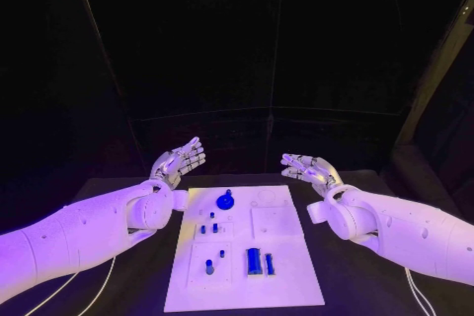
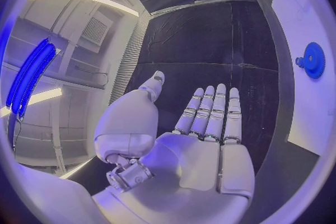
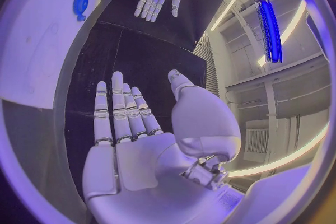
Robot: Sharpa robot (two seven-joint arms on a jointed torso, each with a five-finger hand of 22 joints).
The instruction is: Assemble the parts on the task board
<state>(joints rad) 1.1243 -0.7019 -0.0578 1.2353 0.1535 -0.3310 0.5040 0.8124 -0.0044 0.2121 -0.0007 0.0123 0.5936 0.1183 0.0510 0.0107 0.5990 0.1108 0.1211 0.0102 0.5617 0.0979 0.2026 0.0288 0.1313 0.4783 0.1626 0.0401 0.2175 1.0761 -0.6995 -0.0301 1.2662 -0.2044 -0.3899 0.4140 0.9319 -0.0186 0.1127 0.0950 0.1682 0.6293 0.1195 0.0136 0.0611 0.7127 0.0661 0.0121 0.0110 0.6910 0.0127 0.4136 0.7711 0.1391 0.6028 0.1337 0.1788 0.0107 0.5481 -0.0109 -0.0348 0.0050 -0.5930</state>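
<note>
White rectangular task board [image 1: 286, 288] mid-table, small blue parts [image 1: 254, 260] on it, round blue gear [image 1: 226, 202] at its far end, left hand [image 1: 179, 160] and right hand [image 1: 309, 171] flanking that end

My black table [image 1: 360, 275] spreads out on every side beneath the work, and thin pale cables [image 1: 420, 299] trail across it near its front corners

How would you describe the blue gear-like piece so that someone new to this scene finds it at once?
Start at the white task board in the middle of the black table. Go to its far end, near the open left hand. There lies a round blue toothed disc with a small knob, the gear; the other blue parts are thin bars and pegs.
</note>
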